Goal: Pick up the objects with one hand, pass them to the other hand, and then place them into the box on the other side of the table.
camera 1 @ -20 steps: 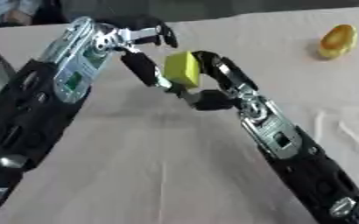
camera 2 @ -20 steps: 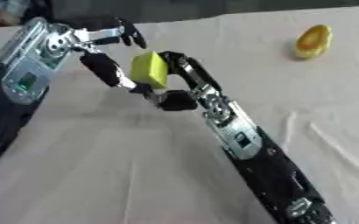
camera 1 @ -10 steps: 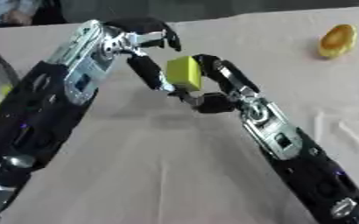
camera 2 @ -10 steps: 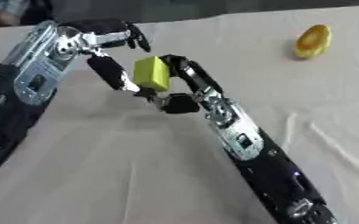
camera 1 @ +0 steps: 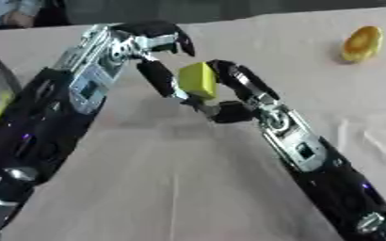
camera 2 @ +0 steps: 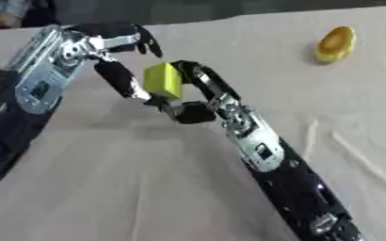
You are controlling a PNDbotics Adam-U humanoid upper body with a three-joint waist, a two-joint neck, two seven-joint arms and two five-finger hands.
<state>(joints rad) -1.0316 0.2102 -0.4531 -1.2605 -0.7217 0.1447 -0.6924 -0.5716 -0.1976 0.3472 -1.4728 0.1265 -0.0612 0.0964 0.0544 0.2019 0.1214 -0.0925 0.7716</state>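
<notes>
Yellow block (camera 1: 197, 80) is held up by the curled right hand (camera 1: 229, 96) so it can be passed; the left hand (camera 1: 156, 56), at nine o'clock, is spread wide to take it.

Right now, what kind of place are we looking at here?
Probably a robot test bench or lab: a table under a plain beige cloth, two robot hands passing a yellow block, and a lone yellow-orange object set out far right.

Soft, even light, faint shadows under the arms on the tablecloth (camera 1: 188, 188), everything slightly blurred.
</notes>
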